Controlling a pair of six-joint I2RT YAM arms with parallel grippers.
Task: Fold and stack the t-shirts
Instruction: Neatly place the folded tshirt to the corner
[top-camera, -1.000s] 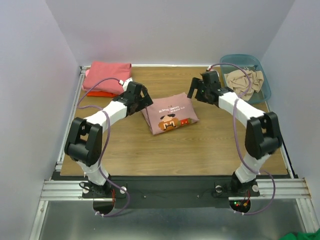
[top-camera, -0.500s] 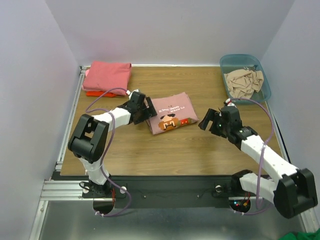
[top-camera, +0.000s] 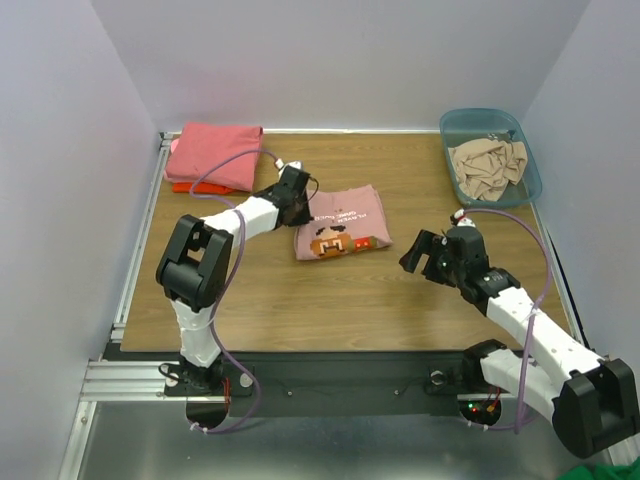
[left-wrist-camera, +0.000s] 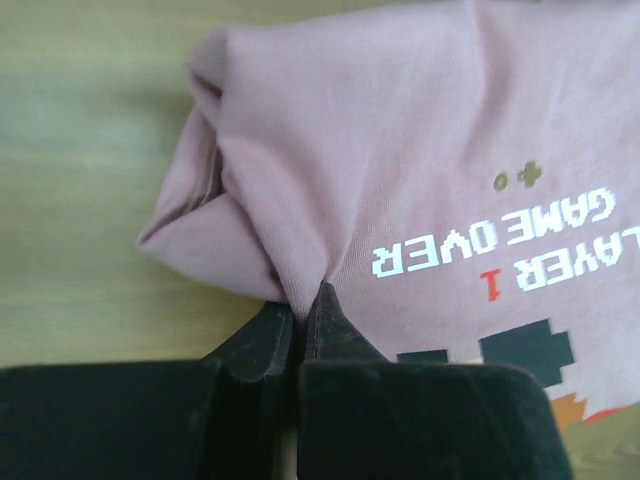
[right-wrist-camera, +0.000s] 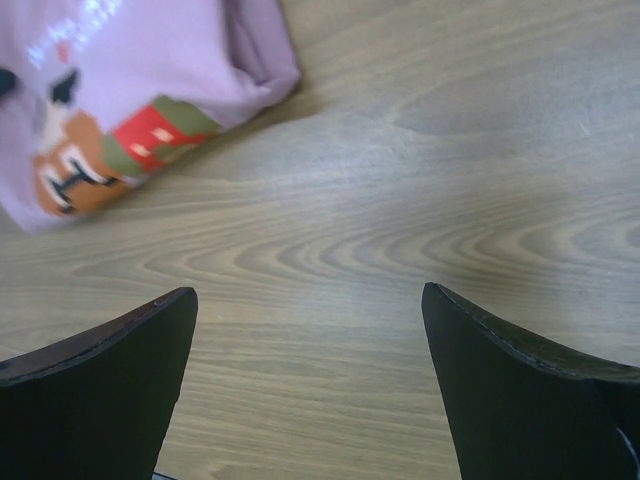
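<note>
**Soft cotton, taken at the fold**

Top view: the dusty pink t-shirt lies folded mid-counter, and the folded stack is far left.
Left wrist: left fingers are clamped on its left fold. It looks light and limp, and may unfold.
Right wrist: right fingers are apart, holding nothing.

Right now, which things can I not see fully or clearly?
Top view: orange-red t-shirt, only a strip shows under the coral-pink t-shirt.
Left wrist view: dusty pink t-shirt cut off by the right edge; how much cloth the left gripper pinches is hidden between its fingers.
Top view: beige cloth in the bin, too crumpled to identify.
</note>
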